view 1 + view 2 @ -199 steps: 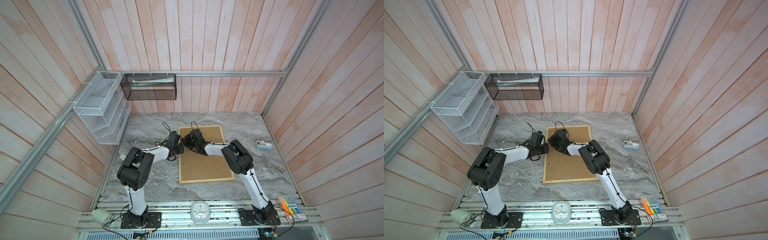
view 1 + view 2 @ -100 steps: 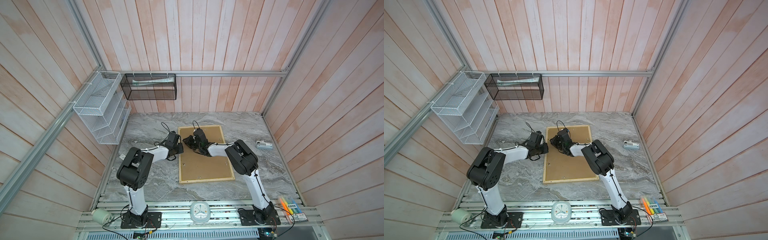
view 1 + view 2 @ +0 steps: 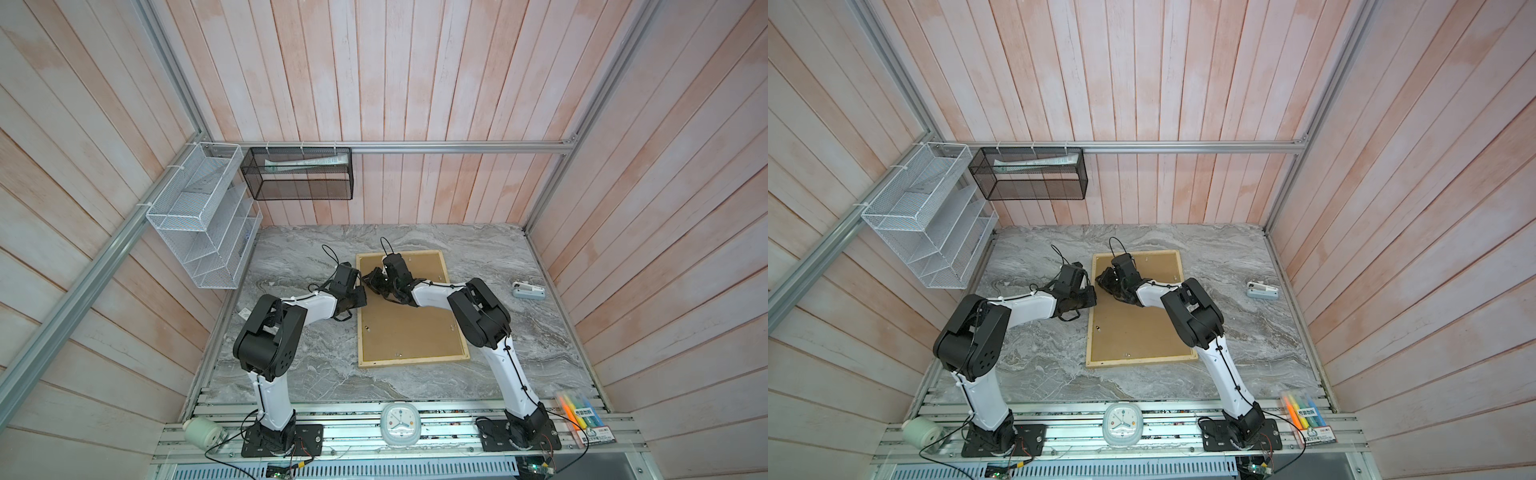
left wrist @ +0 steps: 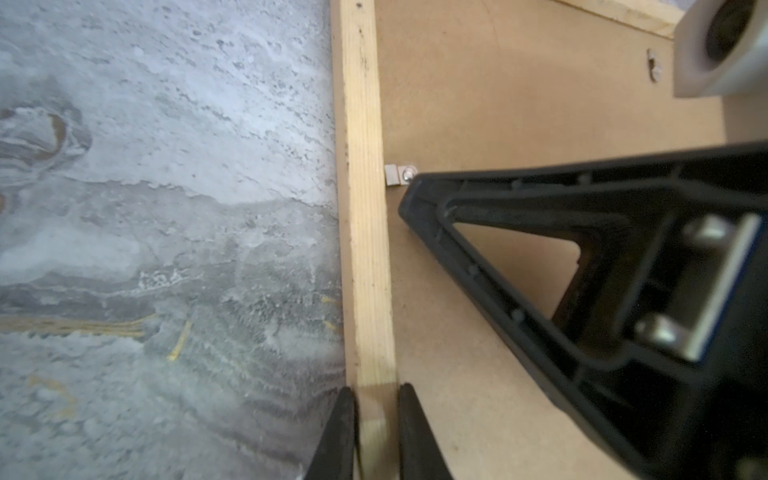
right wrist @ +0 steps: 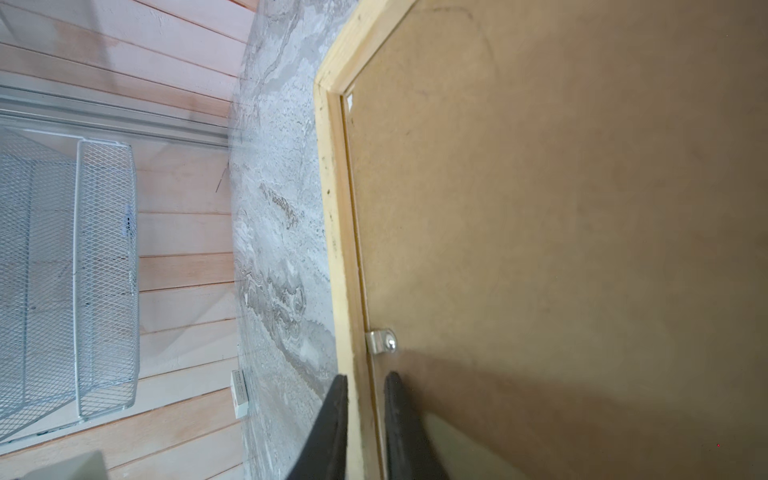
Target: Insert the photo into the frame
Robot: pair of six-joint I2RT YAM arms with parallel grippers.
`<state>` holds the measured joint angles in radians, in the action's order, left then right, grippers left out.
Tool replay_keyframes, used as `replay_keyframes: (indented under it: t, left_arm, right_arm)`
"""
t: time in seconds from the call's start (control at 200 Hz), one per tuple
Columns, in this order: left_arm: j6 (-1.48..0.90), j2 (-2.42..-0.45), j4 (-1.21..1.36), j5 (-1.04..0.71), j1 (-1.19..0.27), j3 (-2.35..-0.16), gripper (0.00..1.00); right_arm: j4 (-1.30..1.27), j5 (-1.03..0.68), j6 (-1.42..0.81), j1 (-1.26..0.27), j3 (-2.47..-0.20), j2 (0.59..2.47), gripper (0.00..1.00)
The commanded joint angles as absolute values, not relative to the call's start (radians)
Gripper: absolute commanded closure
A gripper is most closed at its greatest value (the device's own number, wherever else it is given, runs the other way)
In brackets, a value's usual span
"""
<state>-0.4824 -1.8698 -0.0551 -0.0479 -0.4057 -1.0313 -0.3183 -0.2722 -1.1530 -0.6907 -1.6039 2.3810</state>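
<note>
Tabletop (image 3: pixel 316 365) of grey marble carries the rectangular pale-wood frame (image 3: pixel 411 361), brown backing board (image 3: pixel 407 328) uppermost. My left gripper (image 4: pixel 376 390) pinches its left rail; right gripper (image 5: pixel 363 378) fingers (image 5: pixel 338 399) straddle that rail, whether gripping I cannot tell.

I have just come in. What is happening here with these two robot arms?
Both arms are working on a pale wooden frame that lies back side up on the marble table. The left gripper is shut on the frame's long strip nearest the left arm. The right gripper has its fingers on either side of the same strip, next to a metal clip. I cannot tell whether it pinches the wood. A brown backing board fills the frame, and no photo is visible.
</note>
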Motion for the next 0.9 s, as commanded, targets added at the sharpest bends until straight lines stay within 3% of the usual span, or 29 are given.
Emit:
replay_keyframes:
  t: [0.0,0.26,0.555,0.895]
  left_arm:
    - [-0.482,-1.888,-0.11,-0.19,-0.428,-1.019,0.93]
    - [-0.495,-1.893,-0.111,-0.154,-0.42,-1.028,0.93]
    - [-0.567,-1.911,-0.044,-0.161,-0.365,-1.038,0.92]
    - [-0.588,-2.021,-0.032,-0.177,-0.355,-1.172,0.92]
  right_arm:
    - [-0.284,-0.301,-1.173,-0.693,-1.631,2.433,0.81]
    - [-0.306,-0.291,-1.101,-0.676,-1.553,2.353,0.82]
    - [-0.278,-0.35,-0.846,-0.636,-1.209,2.056,0.83]
    - [-0.29,-0.39,-0.807,-0.609,-0.945,1.856,0.83]
